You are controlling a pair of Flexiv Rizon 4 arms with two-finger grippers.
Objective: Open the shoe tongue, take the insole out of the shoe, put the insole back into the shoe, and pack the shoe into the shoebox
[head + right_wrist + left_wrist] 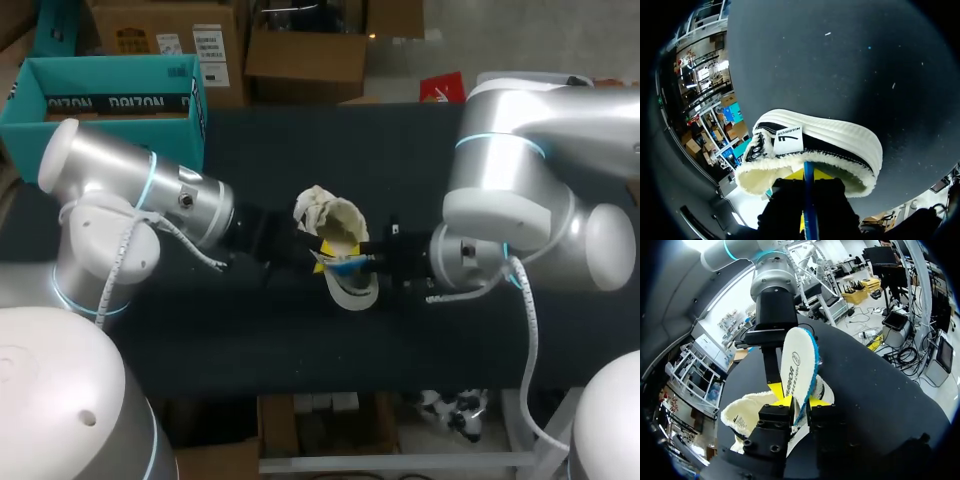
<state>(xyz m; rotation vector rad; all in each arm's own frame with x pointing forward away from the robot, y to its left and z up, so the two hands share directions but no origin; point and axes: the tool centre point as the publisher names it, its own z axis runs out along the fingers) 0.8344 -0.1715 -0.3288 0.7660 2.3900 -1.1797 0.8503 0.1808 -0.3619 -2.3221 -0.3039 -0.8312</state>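
Left gripper (801,402): closing on the insole (797,365), one yellow tip on each side.
Right gripper (809,182): pinching the same insole by its blue edge.
Insole: white, standing up on its edge, right by the shoe's opening.
Shoe (830,140): black and white, fluffy inside, middle of the table (400,340), between both arms.
Shoebox (120,70): teal, open, far left corner of the table.

Silver arms (105,165) with cyan rings (149,180), white cables (527,330).

Fleece-lined shoe (812,142) on dark table (840,65), blue-edged insole (808,200) between the jaws
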